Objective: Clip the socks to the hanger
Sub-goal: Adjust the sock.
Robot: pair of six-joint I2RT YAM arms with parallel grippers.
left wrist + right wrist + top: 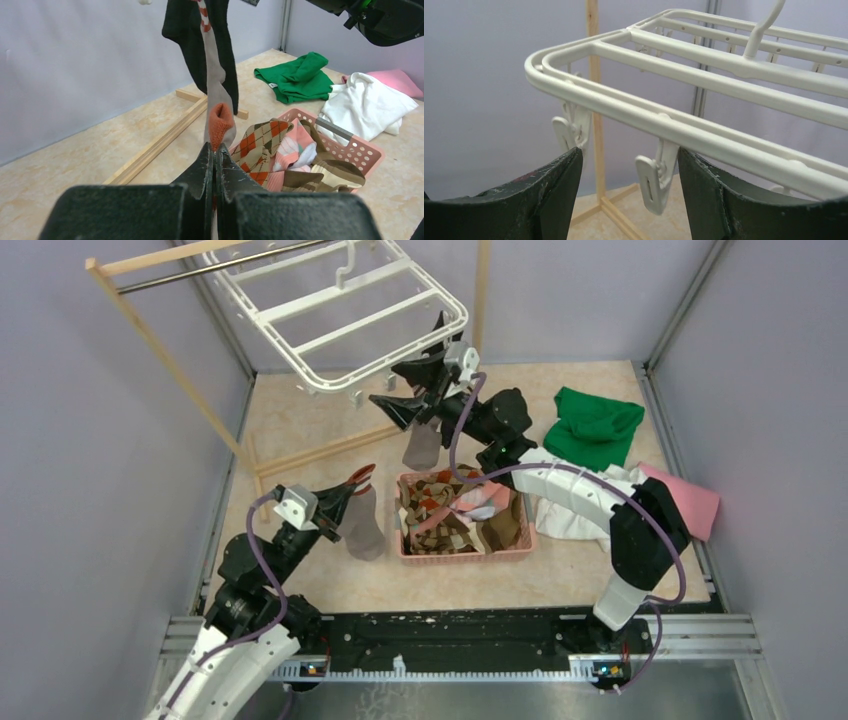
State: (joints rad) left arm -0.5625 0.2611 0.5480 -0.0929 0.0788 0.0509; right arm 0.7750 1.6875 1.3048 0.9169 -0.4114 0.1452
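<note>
The hanger point(704, 137), a white rectangular frame with rounded corners, crossbars and small clips point(654, 182) dangling under its rim, hangs tilted above the table's far left. A grey sock point(216, 85) with a striped cuff hangs straight down beside a black sock point(182, 40). A second grey sock point(364, 528) dangles from the closed left gripper point(358, 480), and the brown argyle sock point(255, 142) and pink sock point(295, 147) lie heaped in the pink basket point(367, 152).
</note>
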